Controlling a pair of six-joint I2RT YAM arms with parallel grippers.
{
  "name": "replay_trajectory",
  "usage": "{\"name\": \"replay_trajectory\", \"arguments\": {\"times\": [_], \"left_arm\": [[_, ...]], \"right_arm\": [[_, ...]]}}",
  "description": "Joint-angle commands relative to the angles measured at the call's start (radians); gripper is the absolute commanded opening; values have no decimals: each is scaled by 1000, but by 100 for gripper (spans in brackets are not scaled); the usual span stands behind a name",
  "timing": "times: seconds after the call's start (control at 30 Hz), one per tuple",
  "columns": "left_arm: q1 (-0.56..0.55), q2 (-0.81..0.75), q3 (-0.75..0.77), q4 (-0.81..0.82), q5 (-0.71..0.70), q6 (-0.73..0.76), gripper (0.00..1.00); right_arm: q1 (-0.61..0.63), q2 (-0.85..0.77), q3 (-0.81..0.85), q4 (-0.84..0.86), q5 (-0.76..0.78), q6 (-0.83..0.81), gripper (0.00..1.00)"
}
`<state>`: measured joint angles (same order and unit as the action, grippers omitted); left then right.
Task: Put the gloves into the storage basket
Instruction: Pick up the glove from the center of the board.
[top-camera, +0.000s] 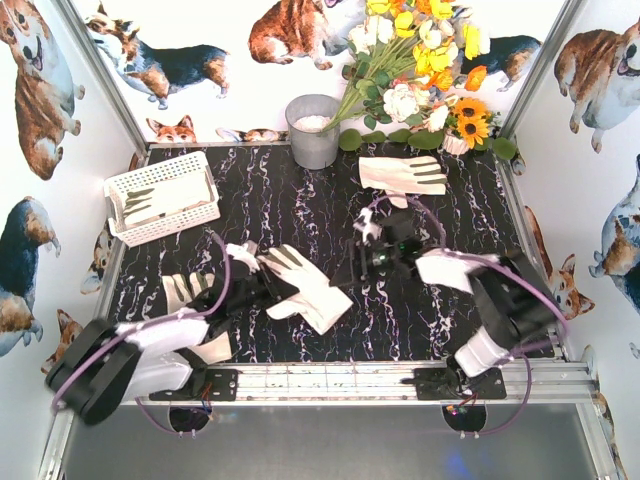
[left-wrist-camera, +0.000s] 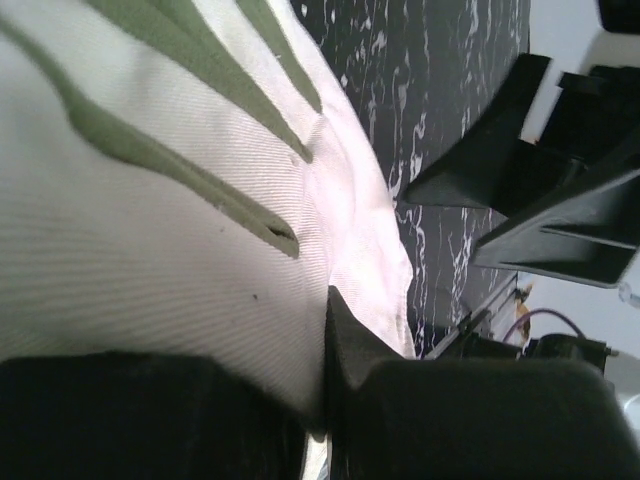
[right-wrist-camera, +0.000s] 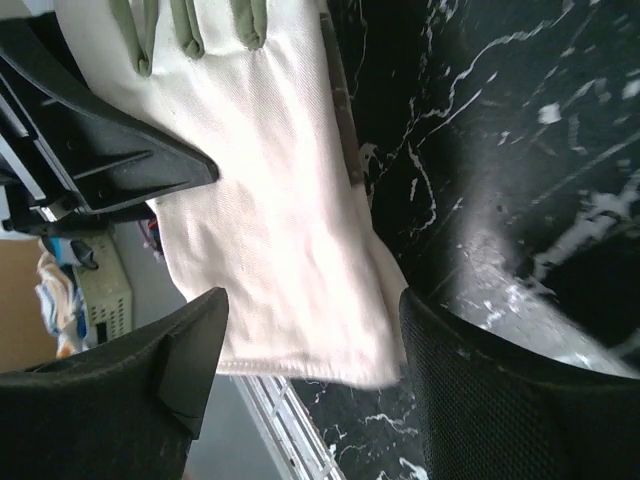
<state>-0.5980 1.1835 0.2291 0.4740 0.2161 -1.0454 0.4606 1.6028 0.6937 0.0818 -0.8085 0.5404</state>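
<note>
A cream-white glove (top-camera: 308, 287) is held up above mid-table, its fingers pointing to the far left. My left gripper (top-camera: 256, 280) is shut on its palm edge. In the left wrist view plain white fabric beyond the grey-green stripes (left-wrist-camera: 180, 200) is pinched between the jaws of the left gripper (left-wrist-camera: 328, 335). My right gripper (top-camera: 362, 258) is open just right of this glove. In the right wrist view the glove's cuff (right-wrist-camera: 300, 300) lies between the fingers of the open right gripper (right-wrist-camera: 310, 345). The white storage basket (top-camera: 125, 186) stands at the far left with one glove (top-camera: 152, 203) inside.
Another glove (top-camera: 404, 174) lies at the back right by the flowers (top-camera: 420, 60). A further glove (top-camera: 183, 289) lies beside the left arm. A grey metal bucket (top-camera: 313, 130) stands at the back centre. An aluminium rail (top-camera: 330, 380) runs along the near edge.
</note>
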Motion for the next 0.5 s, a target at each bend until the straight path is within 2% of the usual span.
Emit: {"name": "replay_trajectory", "arguments": {"times": [0.0,0.1,0.17,0.27,0.47], "left_arm": [[12,-163,76,-269,-149,1,0],[62,-254,176,-446,-189,30,0],[139,-289,276,-588,-208,60,0],[282,-298,398,-703,-203,117,0],[624,-161,618,-745,-55,164,0]], "right_arm": [[-51,-182,21,-138,77,-77,72],[-71,-302,67,-306,169,-144,74],[-75,-378,98,-385,250,-178,75],[-80,-490,118,-437,341,-200,76],[-84,-655,70,-418,428,-194,77]]}}
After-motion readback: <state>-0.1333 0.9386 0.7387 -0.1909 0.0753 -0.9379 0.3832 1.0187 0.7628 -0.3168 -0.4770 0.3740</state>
